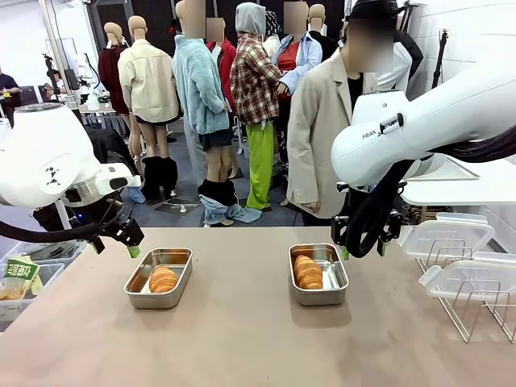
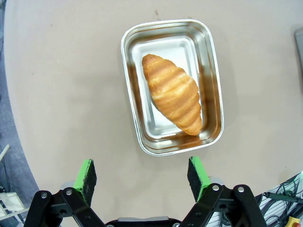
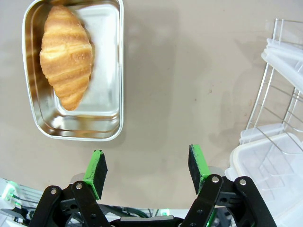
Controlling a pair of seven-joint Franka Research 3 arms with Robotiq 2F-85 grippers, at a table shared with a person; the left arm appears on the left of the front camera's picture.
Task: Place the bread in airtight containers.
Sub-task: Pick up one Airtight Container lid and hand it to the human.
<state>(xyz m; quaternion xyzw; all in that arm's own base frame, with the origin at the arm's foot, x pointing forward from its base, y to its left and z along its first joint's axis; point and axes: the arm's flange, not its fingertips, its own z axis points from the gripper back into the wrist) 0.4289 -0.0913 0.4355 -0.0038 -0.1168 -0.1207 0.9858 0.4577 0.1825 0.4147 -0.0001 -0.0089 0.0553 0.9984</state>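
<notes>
One roll (image 1: 307,272) lies lengthwise inside the right tin (image 1: 339,284), which stands uncovered on the tan table (image 1: 242,343). A second roll (image 1: 163,280) lies in the left tin (image 1: 139,295), also uncovered and well apart from the right tin on the robot's left. The right gripper (image 1: 363,251) hangs just beside the right tin's far right corner, above the table, with its fingers spread and nothing between them. The left gripper (image 1: 115,246) hovers at the left tin's far corner, on the side turned away from the right tin; its jaws stand wide and empty. To the robot's right of the right tin, clear lids (image 1: 448,235) rest on a wire rack (image 1: 463,318). Beyond the right tin, across the table, a person (image 1: 318,137) in a beige jacket stands.
</notes>
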